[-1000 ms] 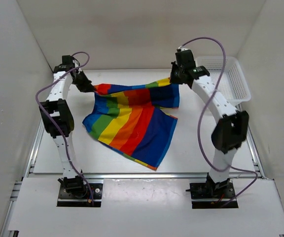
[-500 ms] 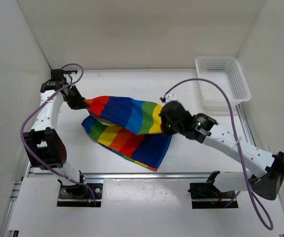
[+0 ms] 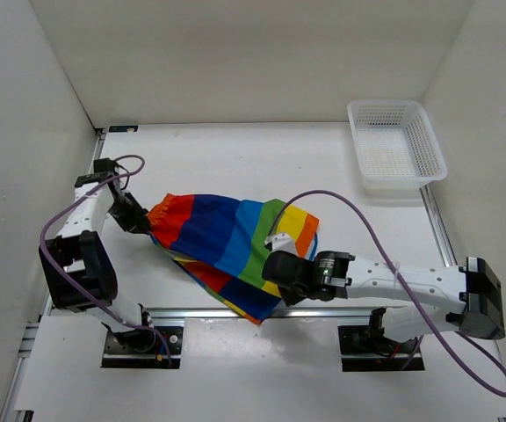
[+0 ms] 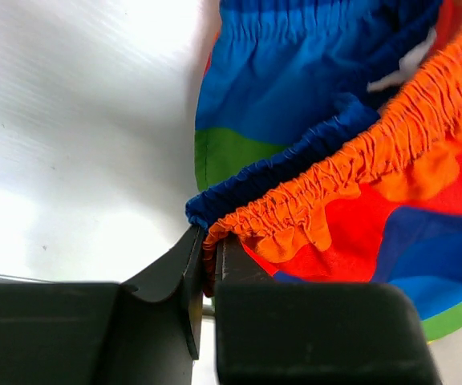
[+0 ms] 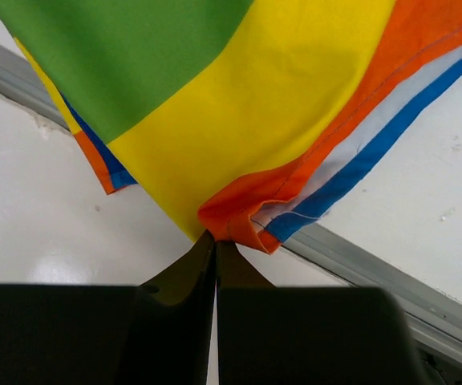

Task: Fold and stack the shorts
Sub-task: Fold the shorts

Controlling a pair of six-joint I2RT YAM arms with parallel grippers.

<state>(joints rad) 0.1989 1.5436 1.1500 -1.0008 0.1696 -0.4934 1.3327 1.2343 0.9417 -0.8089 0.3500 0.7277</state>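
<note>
A white table is seen from above. The shorts are spread on its near left part. They are well apart from the basket, which is set in the far right corner. Stripes are shown across the cloth: red, dark blue, light blue, green, yellow and orange, from left to right. One layer is laid over another. A striped tip is seen at the near side, over the metal rail at the table's edge.

The right arm is stretched low along the near edge, from right to left. The left arm is bent at the left side.

The shorts are held at both ends. The left gripper is closed tight on the gathered orange waistband, at the left end of the cloth. A gathered blue edge is seen just beside it. The right gripper is closed tight on an orange hem corner, at the near right end. Only a thin bit of cloth is pinched between each pair of fingers.
</note>
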